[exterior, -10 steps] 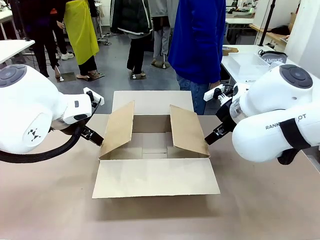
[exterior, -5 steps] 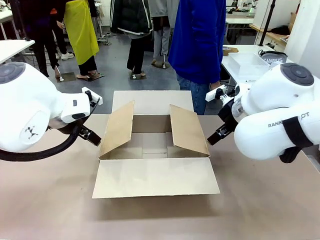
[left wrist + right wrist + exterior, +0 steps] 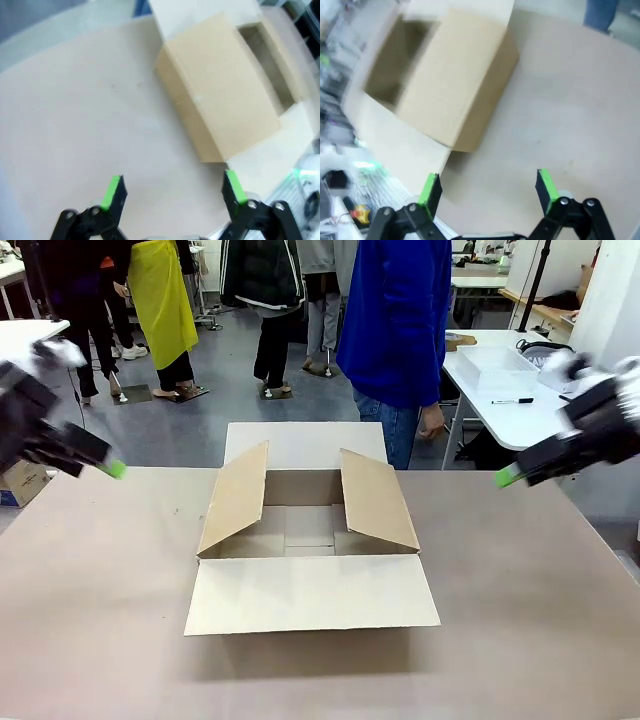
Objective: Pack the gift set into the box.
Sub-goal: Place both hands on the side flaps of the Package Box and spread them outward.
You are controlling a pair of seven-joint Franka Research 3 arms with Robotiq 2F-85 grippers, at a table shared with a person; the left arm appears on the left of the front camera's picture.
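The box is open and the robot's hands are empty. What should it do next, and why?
Probably hover the left gripper and right gripper wide of the box. Its flaps are open, its floor bare, both grippers open and empty, so the person behind it has room to reach in.

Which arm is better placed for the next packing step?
Right, marginally. Left end effector and right end effector both hang open, equally wide of the box; the person stands nearer the right.
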